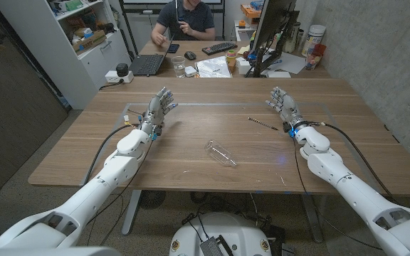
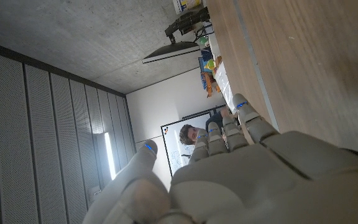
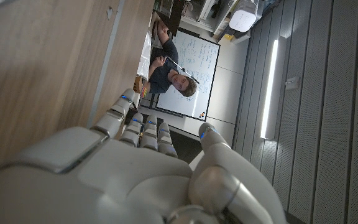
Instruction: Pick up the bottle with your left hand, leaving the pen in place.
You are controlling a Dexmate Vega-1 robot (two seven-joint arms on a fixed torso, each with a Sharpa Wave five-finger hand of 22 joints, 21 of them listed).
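A clear bottle (image 1: 221, 153) lies on its side on the wooden table (image 1: 191, 167), near the middle and toward the robot's edge, between the two arms and touching neither. Its long axis runs diagonally: one end points toward the far left of the table, the other toward the near right. Which end is the neck cannot be told at this size. The pen (image 1: 263, 124), thin and dark, lies flat farther back and to the right of the bottle, well apart from it; its long axis also runs on a diagonal, from far left to near right, and its near end points toward the right hand (image 1: 285, 107). The left hand (image 1: 157, 112) is over the left part of the table, well apart from the bottle, its fingers spread and reaching away from the robot, holding nothing. In the left wrist view the same hand (image 2: 241, 174) shows its palm side, fingers (image 2: 248, 118) extended side by side and the thumb standing apart, with the table surface beside it. The right hand is over the right part of the table, near the pen but not touching it, fingers apart and empty; the right wrist view shows its palm side with extended fingers (image 3: 143, 132). Behind the table a person (image 1: 185, 20) sits at a cluttered desk with a laptop (image 1: 149, 62) and a monitor (image 1: 270, 32).
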